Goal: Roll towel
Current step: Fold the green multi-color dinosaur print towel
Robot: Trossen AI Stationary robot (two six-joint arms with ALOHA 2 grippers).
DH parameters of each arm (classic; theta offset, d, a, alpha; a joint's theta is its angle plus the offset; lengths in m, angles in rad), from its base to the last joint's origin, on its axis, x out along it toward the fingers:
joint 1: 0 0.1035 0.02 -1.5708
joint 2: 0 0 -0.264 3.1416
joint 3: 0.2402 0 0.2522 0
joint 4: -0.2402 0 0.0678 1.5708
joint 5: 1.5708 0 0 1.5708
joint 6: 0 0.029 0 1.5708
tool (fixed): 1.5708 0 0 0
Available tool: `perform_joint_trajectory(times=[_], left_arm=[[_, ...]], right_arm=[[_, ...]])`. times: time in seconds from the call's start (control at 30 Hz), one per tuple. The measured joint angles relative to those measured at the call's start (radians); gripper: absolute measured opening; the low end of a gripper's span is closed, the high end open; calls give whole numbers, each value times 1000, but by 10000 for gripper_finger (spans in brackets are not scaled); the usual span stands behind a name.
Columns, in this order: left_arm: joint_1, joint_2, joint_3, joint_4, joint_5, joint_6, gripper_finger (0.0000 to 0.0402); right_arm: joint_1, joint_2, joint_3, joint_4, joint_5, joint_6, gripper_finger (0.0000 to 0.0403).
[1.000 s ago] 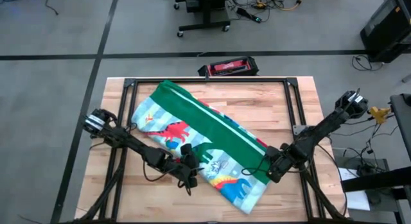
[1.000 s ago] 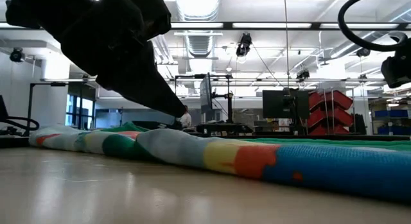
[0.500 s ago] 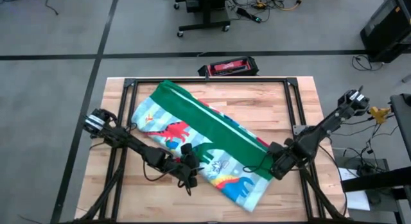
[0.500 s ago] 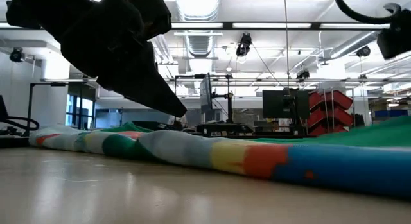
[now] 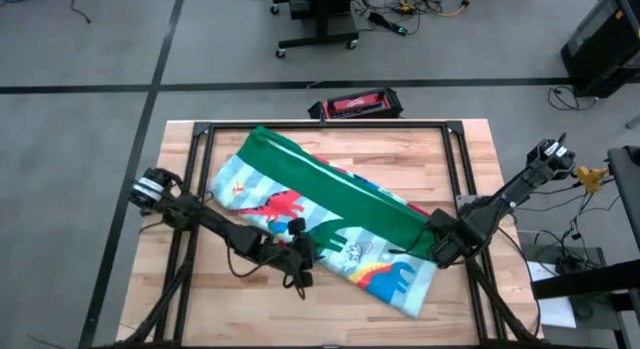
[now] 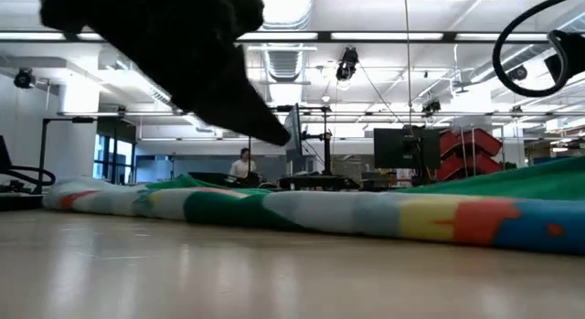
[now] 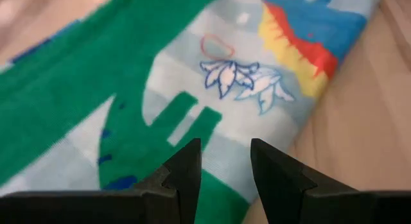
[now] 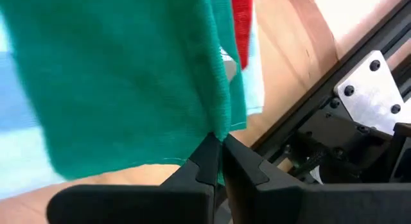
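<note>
The towel (image 5: 320,214) lies slantwise on the wooden table, from the far left to the near right, folded lengthwise with a green flap (image 5: 340,194) over the dinosaur print. My left gripper (image 5: 300,274) is open over the towel's near long edge, and its wrist view shows the printed cloth (image 7: 225,76) just past its fingers. My right gripper (image 5: 437,249) is shut on the green flap's right end. In the low view the towel (image 6: 302,209) runs across the table, with the green part (image 6: 539,177) raised at the right. My left gripper's open fingers (image 7: 186,166) stand over the print at the towel's near edge; I cannot tell whether they touch it. My right gripper pinches the green flap's right-end corner (image 8: 218,124) between its two fingers, coming from the table's right side. That corner is raised off the table and the green cloth runs taut from it; the rest lies flat.
A black metal frame (image 5: 330,126) runs round the tabletop, and its bracket (image 8: 369,83) is close beside my right gripper. A red-and-black object (image 5: 355,105) lies beyond the far edge. Bare wood (image 5: 440,169) shows at the far right and along the near edge. A person (image 6: 243,164) stands far back in the room.
My right gripper has moved toward the table's right edge with the green corner, and has closed fully. The towel's near right end has slid to the right with it and the green flap has been drawn out and raised. My left gripper has shifted slightly right.
</note>
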Motion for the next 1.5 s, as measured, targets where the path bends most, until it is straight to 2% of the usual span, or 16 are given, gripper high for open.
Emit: perform_joint_trajectory(times=[0.17, 0.33, 0.53, 0.63, 0.77, 0.97, 1.07, 1.3, 1.5], left_arm=[[31, 0, -2, -3, -49, 17, 119], [39, 51, -3, 66, -48, 11, 119], [41, 156, 0, 405, 18, 104, 119], [41, 217, 49, 469, 65, 134, 119], [43, 318, 160, 462, 120, 170, 119], [44, 444, 316, 251, 122, 215, 119], [45, 482, 367, 200, 141, 217, 119], [37, 497, 370, 186, 166, 200, 119], [-32, 442, 367, 40, 203, 177, 119]], right_arm=[[0, 33, 0, -1, 16, 19, 0], [-5, 91, 1, -2, 14, 16, 0], [-30, 111, 4, -7, 4, -5, 0], [-33, 97, 23, -42, 6, -1, 0], [-33, 101, 36, -86, 6, 22, 0], [-52, 147, 36, -83, -2, 19, 0], [-64, 183, 36, -77, -27, -6, 0], [-65, 244, 50, -53, -63, -30, 0], [-65, 277, 107, 16, -79, -67, 0]])
